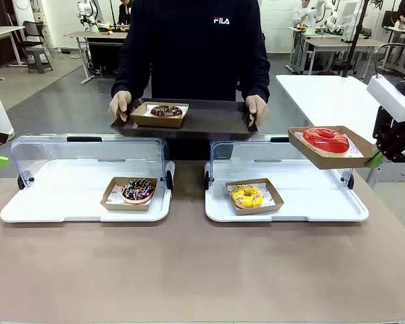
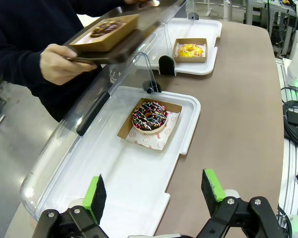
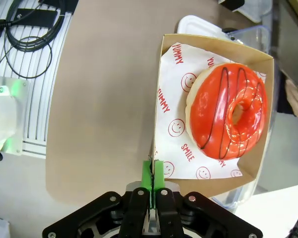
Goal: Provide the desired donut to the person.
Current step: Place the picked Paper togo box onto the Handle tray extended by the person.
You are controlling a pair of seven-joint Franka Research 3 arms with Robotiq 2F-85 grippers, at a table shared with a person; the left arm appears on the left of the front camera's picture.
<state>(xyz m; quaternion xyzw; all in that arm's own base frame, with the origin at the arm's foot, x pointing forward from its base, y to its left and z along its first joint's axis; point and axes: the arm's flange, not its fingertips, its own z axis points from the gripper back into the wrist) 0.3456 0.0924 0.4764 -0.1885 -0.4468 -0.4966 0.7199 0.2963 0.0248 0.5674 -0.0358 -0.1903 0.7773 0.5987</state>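
Across the brown bench (image 1: 189, 270), two white plastic display trays lie side by side, the left one (image 1: 54, 202) and the right one (image 1: 310, 202), each with a clear hinged lid (image 1: 88, 152) standing open at its far edge. A chocolate donut with coloured sprinkles (image 1: 138, 190) sits in a brown card box on the left one, and a yellow-iced donut (image 1: 247, 196) in another box on the right. Beyond the bench is a grey-floored room with other tables, and a white table (image 1: 324, 94) stands just beyond the far right corner. The person in the dark sweatshirt (image 1: 189, 47) stands at the far side with one hand (image 1: 120, 103) and the other hand (image 1: 257, 108) gripping the ends of a dark rectangular serving tray (image 1: 209, 121), held level above the open lids; a chocolate-glazed donut (image 1: 166, 111) in a card box rests on its left part. The right gripper (image 3: 152, 171) is clamped on the edge of a brown cardboard tray (image 1: 324, 160) carrying the red-glazed donut (image 1: 326, 140), held in the air above the right lid, tilted slightly, near the serving tray's right end but apart from it. The left gripper (image 2: 154, 191) hovers off the left end of the left display tray, its jaws wide apart and holding nothing. The near half of the bench lies bare in front of both display trays.
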